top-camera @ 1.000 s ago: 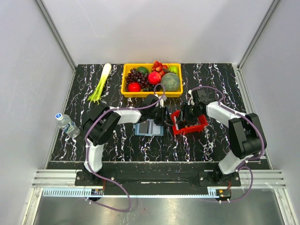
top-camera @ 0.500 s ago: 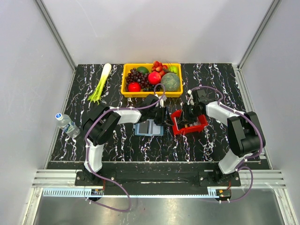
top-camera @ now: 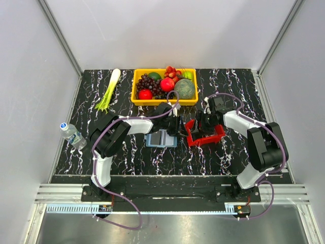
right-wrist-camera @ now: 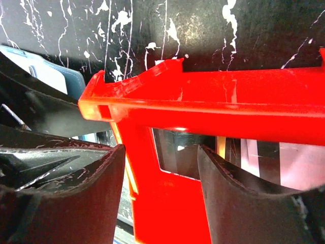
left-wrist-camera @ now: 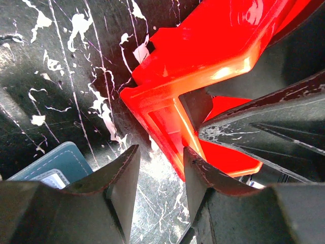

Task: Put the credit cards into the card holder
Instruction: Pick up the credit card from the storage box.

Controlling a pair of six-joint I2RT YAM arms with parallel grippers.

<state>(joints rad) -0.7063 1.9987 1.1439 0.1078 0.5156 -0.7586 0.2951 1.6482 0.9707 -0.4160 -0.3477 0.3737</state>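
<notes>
— How do your pincers stand?
— My right pincer (right-wrist-camera: pixel 161 150) gapes inside the tray (right-wrist-camera: pixel 213 109). My left pincer (left-wrist-camera: pixel 161 153) is narrow at the tray's corner; I cannot tell if it grips.
— The holder?
— The holder (top-camera: pixel 161 138) is on the table (top-camera: pixel 91 152), just beside the tray.

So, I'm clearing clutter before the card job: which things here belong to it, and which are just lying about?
Belong to the job: card holder; red tray; credit cards, apparently inside the tray and only glimpsed past its wall.

Just lying about: yellow fruit crate; leek; water bottle.
</notes>
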